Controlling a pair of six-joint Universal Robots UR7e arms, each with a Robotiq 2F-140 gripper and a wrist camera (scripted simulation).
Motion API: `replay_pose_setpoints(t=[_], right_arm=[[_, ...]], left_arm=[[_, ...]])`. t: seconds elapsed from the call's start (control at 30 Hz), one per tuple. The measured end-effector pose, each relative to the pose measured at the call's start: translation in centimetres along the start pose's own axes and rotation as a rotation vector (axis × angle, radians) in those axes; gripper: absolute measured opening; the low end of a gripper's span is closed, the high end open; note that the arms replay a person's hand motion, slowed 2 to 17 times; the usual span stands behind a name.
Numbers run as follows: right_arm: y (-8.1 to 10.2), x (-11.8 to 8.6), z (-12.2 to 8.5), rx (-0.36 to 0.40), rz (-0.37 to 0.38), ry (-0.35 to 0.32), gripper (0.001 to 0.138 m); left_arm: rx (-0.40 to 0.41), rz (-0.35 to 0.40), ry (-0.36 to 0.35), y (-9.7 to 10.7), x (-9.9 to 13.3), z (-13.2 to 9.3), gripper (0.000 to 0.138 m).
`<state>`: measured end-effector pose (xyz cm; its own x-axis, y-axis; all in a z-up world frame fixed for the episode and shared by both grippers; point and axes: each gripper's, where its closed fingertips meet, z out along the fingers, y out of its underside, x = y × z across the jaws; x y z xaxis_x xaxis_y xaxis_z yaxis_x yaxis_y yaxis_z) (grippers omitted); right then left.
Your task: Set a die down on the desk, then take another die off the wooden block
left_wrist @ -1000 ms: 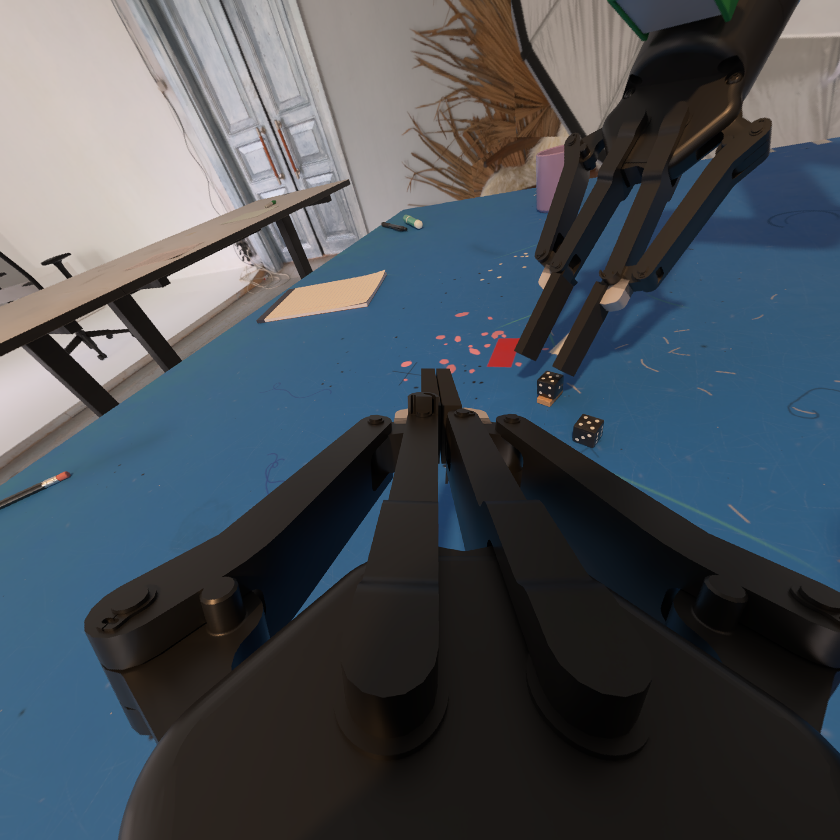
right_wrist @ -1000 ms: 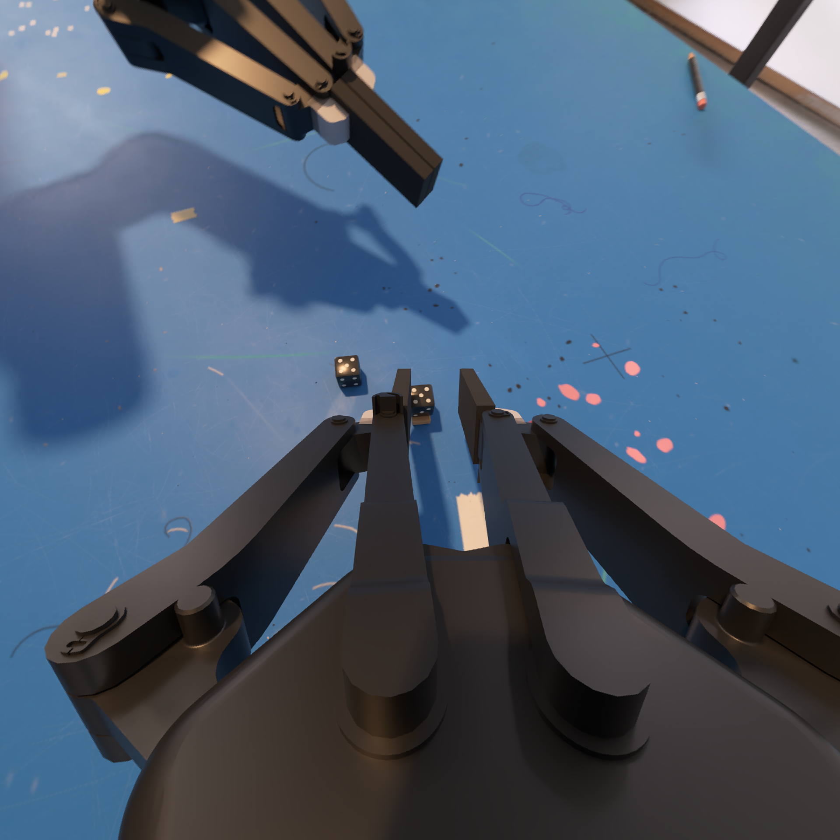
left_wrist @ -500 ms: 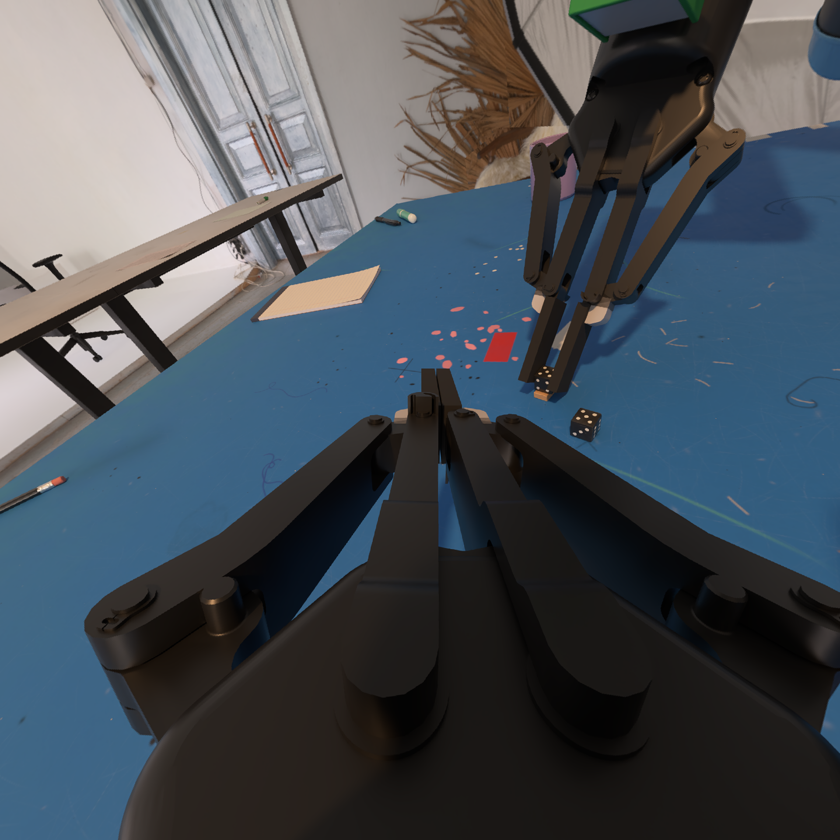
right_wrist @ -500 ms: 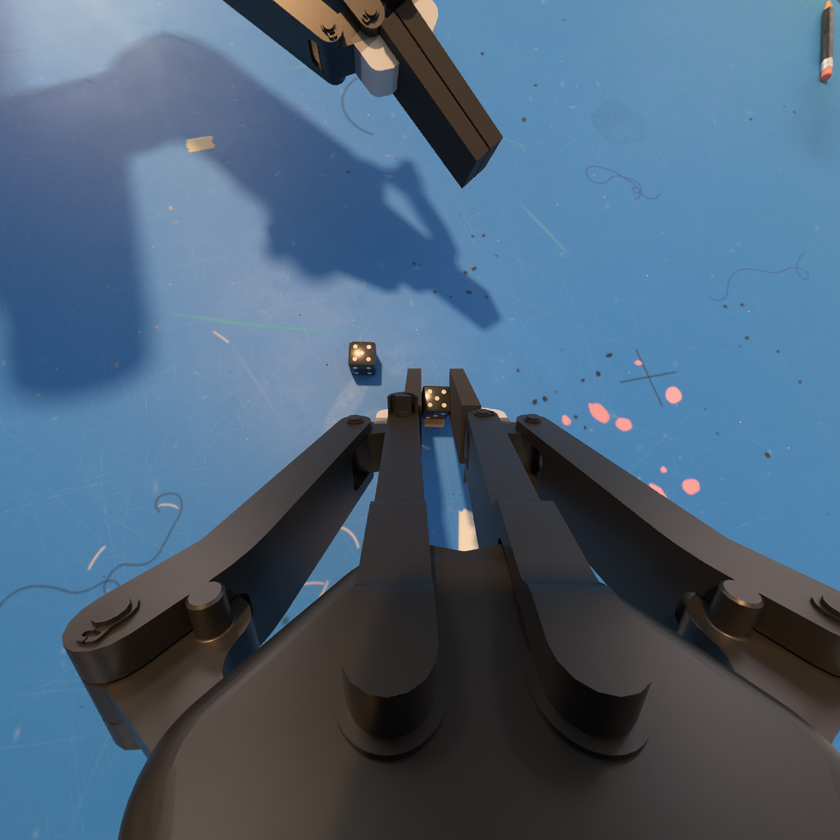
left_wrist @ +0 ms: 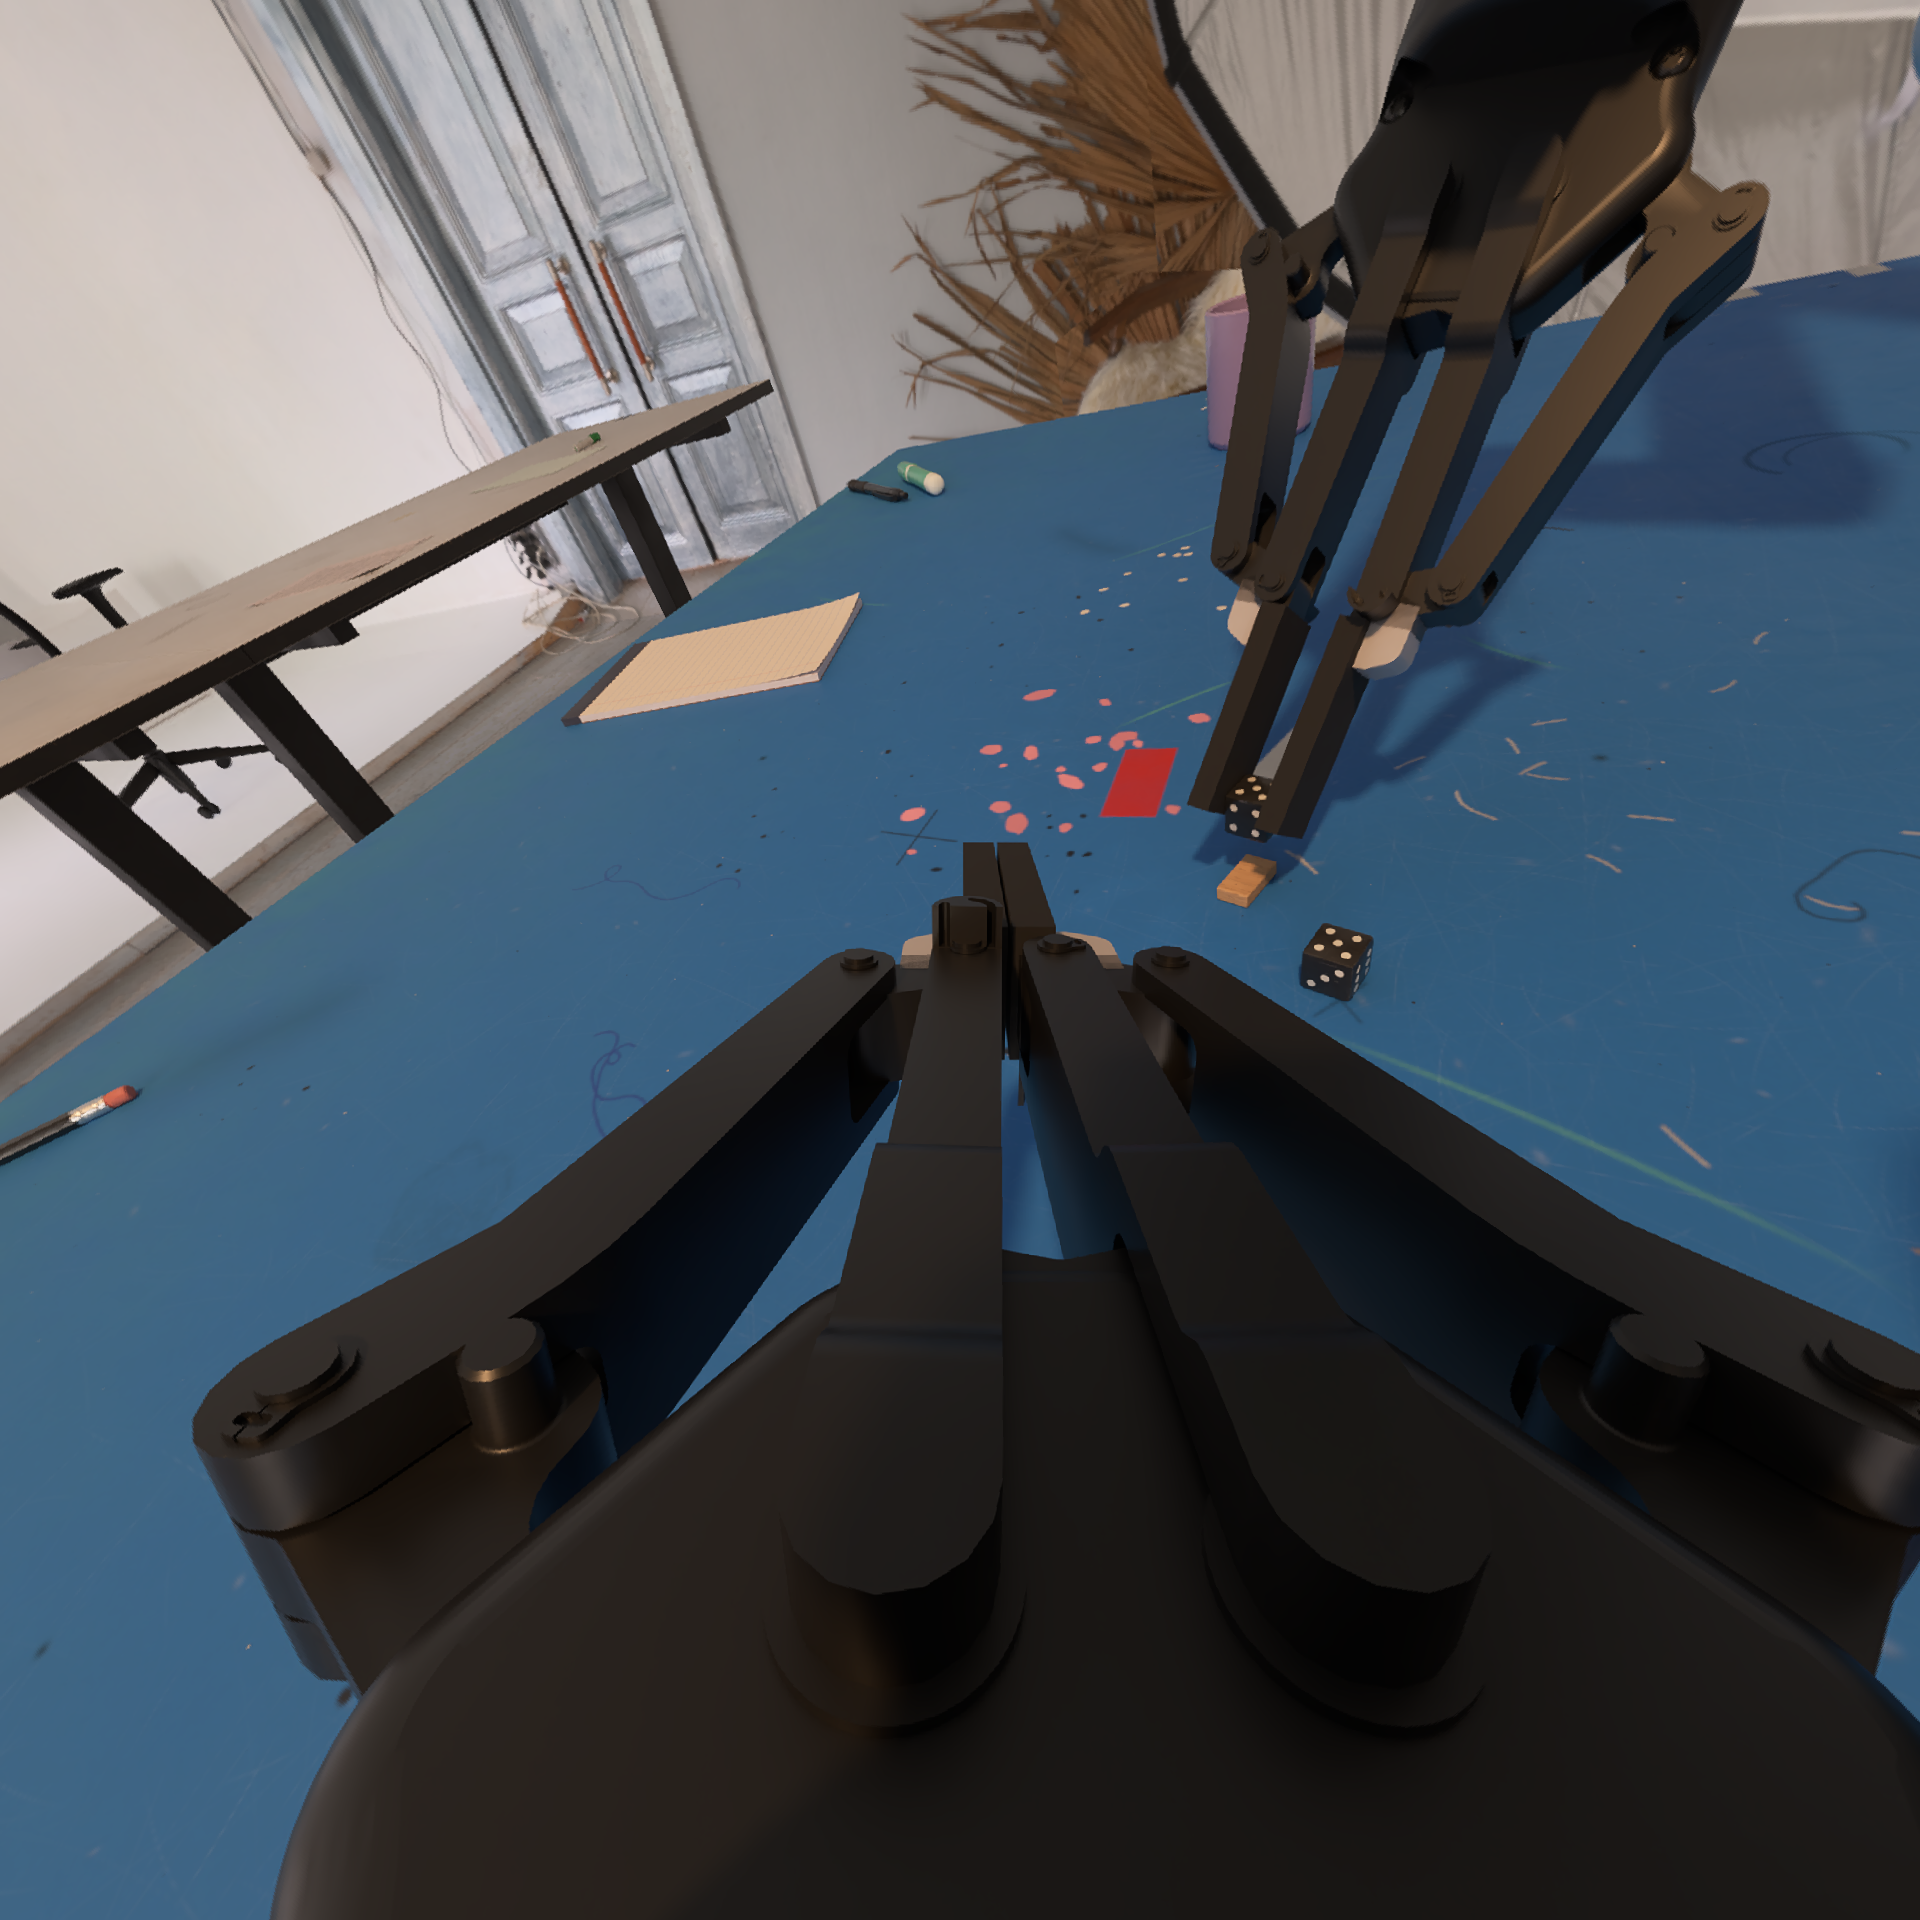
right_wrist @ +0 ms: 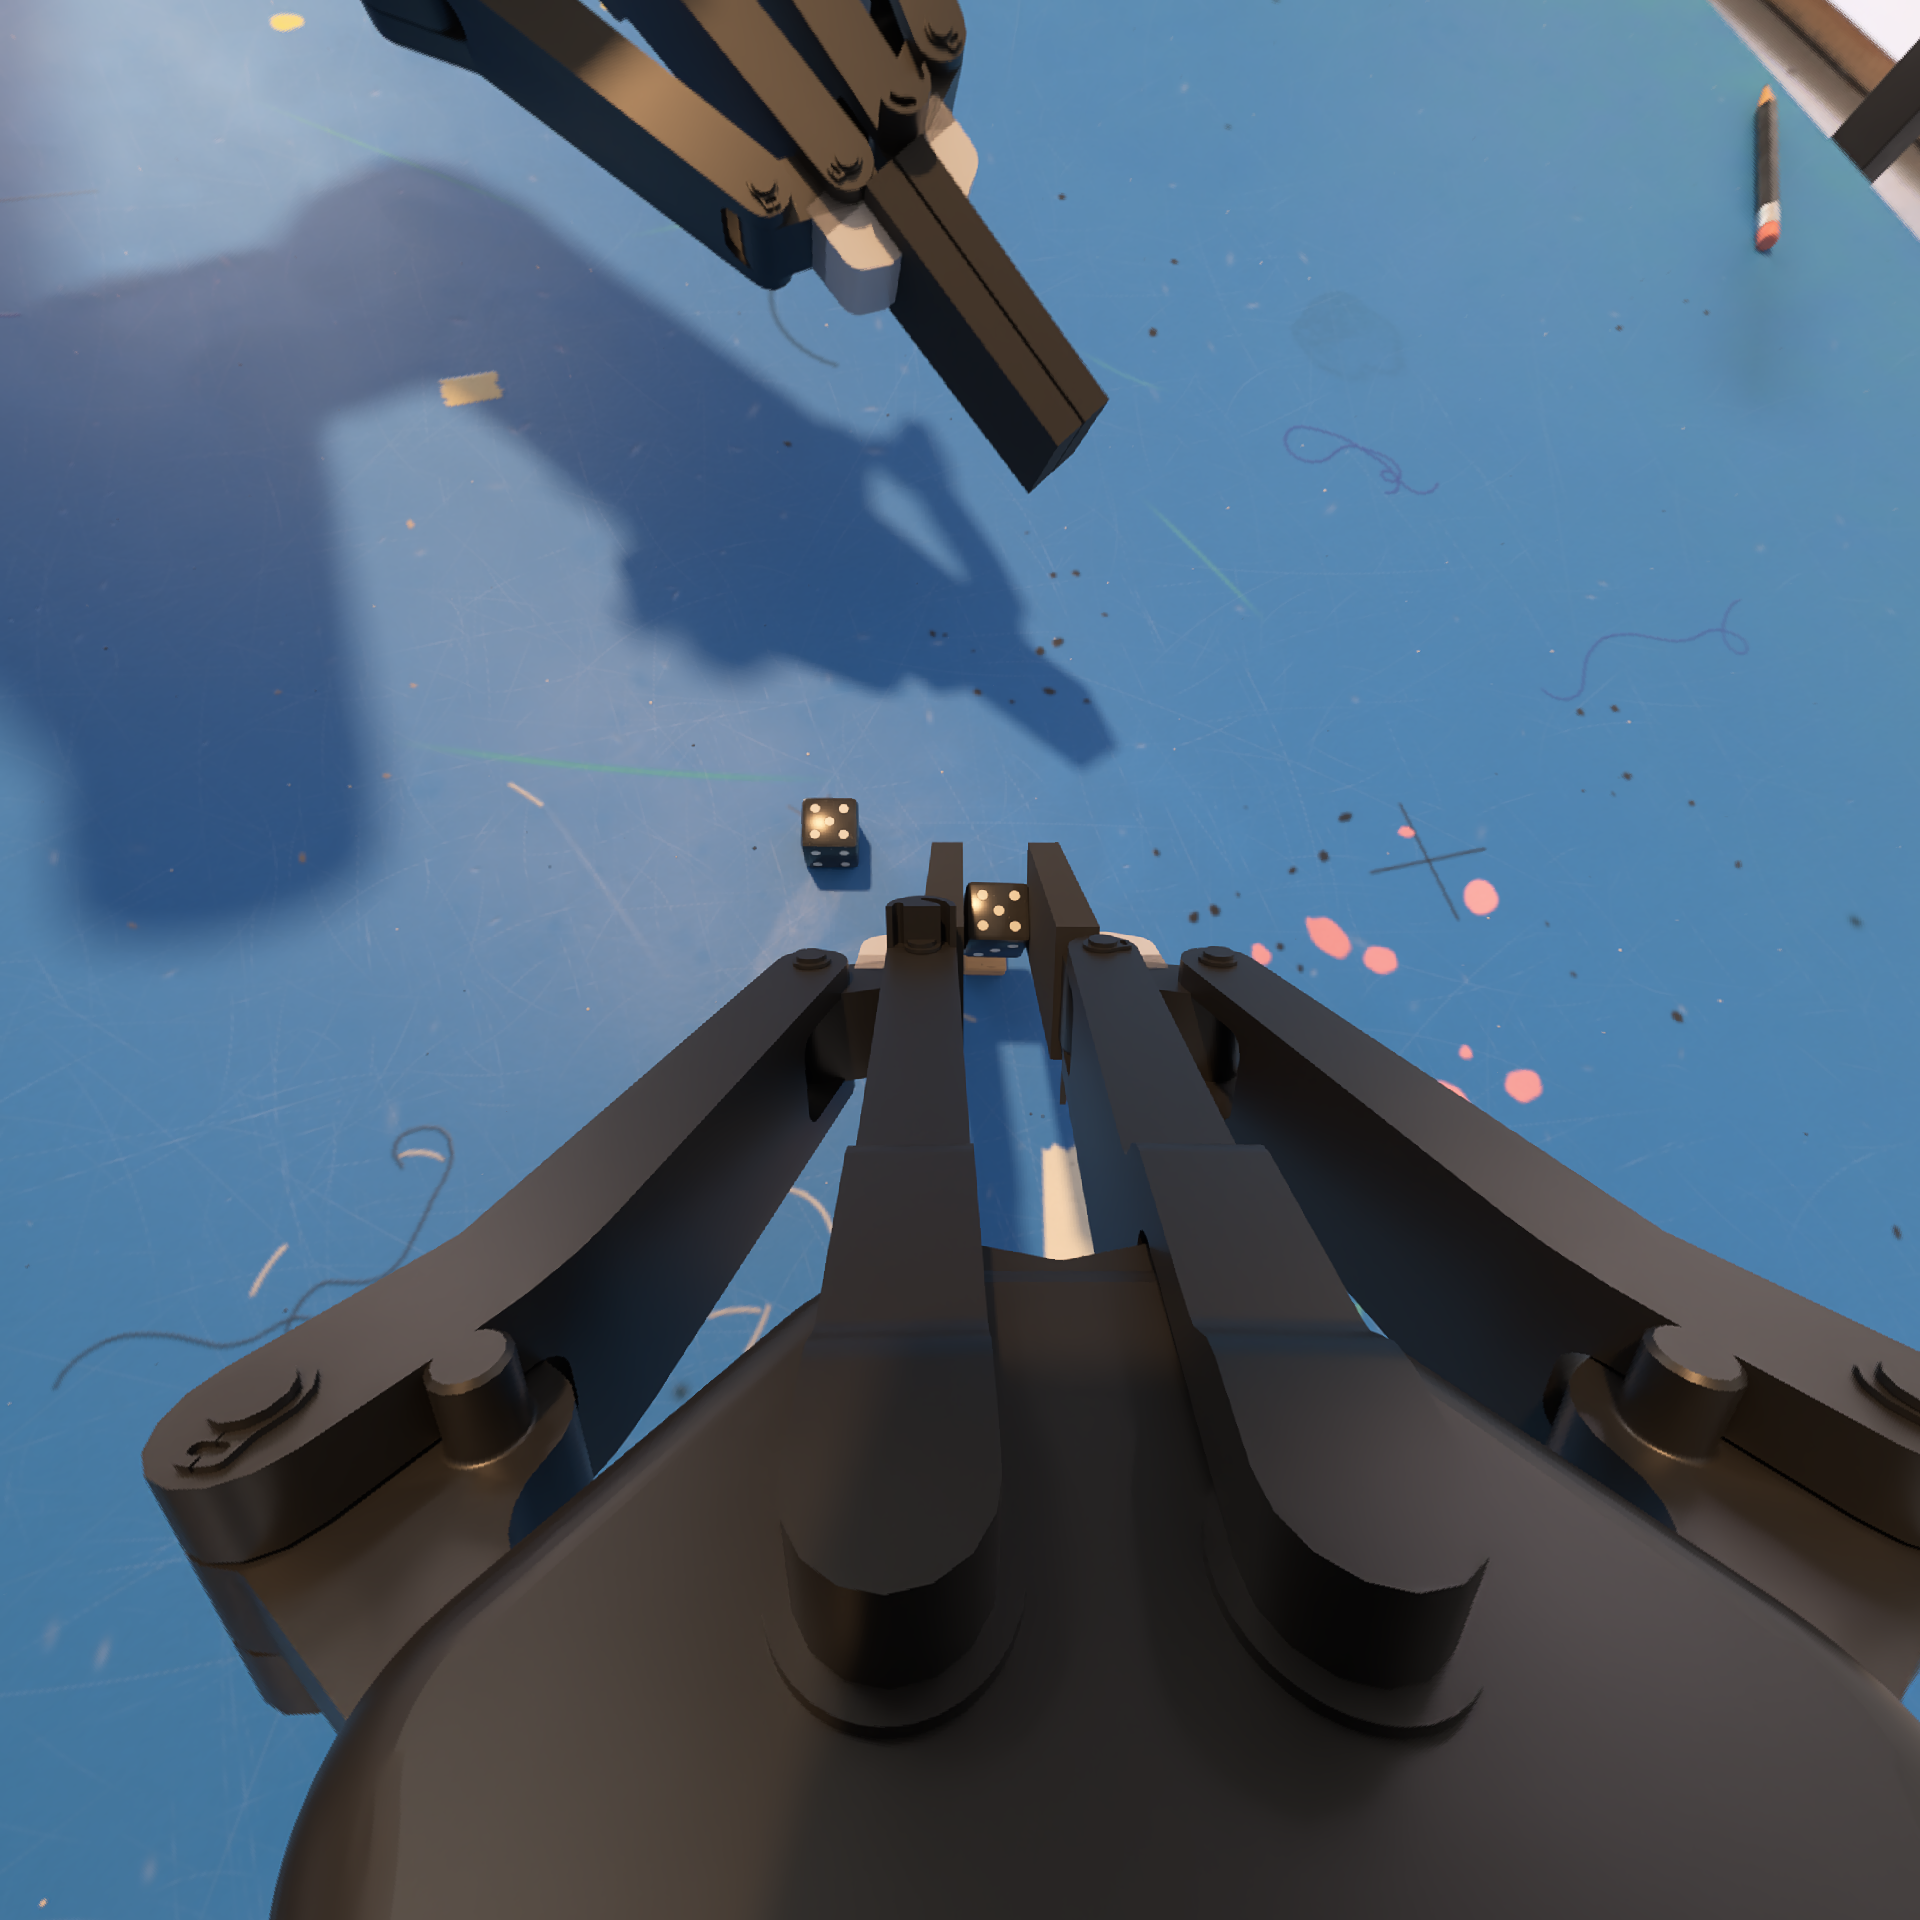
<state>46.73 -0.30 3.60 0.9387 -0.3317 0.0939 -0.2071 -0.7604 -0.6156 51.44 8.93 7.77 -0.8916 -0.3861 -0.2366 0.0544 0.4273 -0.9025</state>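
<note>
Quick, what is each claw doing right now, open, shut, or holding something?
Left gripper: shut, holding nothing.
Right gripper: shut on a black die, lifted clear of the wooden block.

Bare tabletop (left_wrist: 1558, 987) right of loose die (left_wrist: 1336, 961). Wooden block (left_wrist: 1245, 880) just beside, right gripper overhead nearby. Notepad (left_wrist: 727, 657), pencil (left_wrist: 73, 1117) well apart.

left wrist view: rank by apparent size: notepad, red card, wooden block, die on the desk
1. notepad, clearly largest, though farther off
2. red card
3. die on the desk, which sits nearer the camera
4. wooden block
</note>
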Motion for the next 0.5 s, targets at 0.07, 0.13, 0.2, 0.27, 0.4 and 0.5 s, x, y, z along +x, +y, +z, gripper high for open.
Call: replay_pose_setpoints(t=[0.07,0.13,0.2,0.27,0.4,0.5], right_arm=[[-0.15,0.08,-0.27,0.006,0.004,0.009,0.017],[-0.29,0.11,-0.48,0.011,0.009,0.015,0.017],[-0.44,0.17,-0.64,0.016,0.013,0.02,0.017],[-0.6,0.24,-0.74,0.022,0.016,0.024,0.017],[-0.85,0.37,-0.76,0.03,0.022,0.031,0.017],[-1.06,0.39,-0.69,0.035,0.025,0.031,0.017]], left_arm=[[-0.003,0.001,0.002,0.05,0.05,0.04,0.001],[-0.005,0.003,0.004,0.07,0.1,0.07,0.001],[-0.006,0.004,0.006,0.09,0.14,0.09,0.001],[-0.007,0.005,0.006,0.1,0.15,0.1,0.001],[-0.008,0.003,0.007,0.12,0.15,0.12,0.001],[-0.009,-0.001,0.008,0.18,0.14,0.14,0.001]])
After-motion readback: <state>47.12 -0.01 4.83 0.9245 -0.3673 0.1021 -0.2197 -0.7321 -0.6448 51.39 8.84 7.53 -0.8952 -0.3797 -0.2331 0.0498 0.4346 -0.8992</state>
